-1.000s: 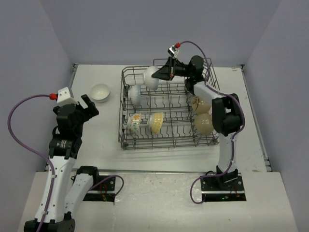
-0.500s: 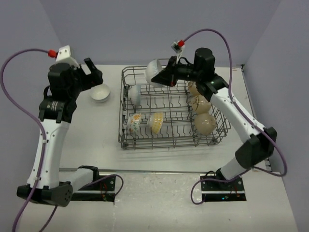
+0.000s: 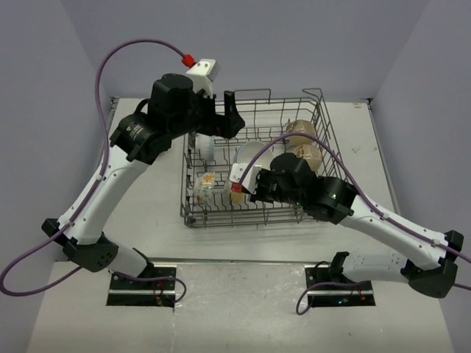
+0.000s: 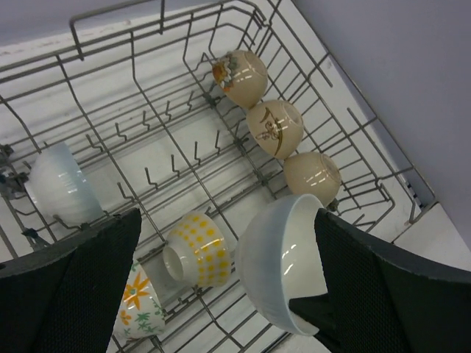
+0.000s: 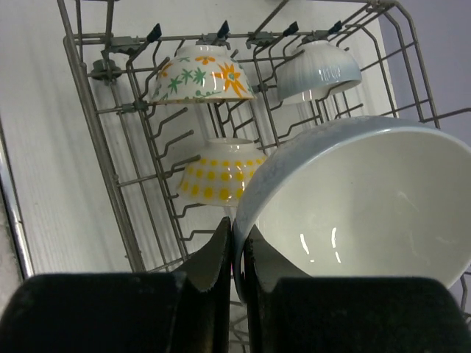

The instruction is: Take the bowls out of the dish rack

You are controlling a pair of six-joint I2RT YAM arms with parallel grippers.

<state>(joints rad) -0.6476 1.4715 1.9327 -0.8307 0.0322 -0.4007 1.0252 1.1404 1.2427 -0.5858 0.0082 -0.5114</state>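
My right gripper (image 3: 245, 182) (image 5: 239, 250) is shut on the rim of a plain white bowl (image 3: 254, 157) (image 5: 360, 198) (image 4: 283, 265) and holds it above the middle of the dish rack (image 3: 213, 220). My left gripper (image 3: 223, 120) (image 4: 227, 217) hangs open and empty over the rack's back left. In the rack stand another white bowl (image 3: 206, 147) (image 4: 62, 184), a flowered bowl (image 3: 206, 187) (image 5: 202, 77), a yellow-dotted bowl (image 4: 195, 250) (image 5: 221, 176) and three tan bowls (image 4: 274, 126) along the right side.
The rack's wire walls and raised handle loops (image 3: 316, 99) stand higher than the bowls, and rows of upright tines (image 4: 176, 158) fill its floor. A white bowl stands on the table (image 3: 147, 198) left of the rack. My left arm (image 3: 110, 176) crosses above that side.
My left arm has swung from the table's left side up over the rack's back, still open. My right arm has carried the white bowl from the rack's back towards its middle.
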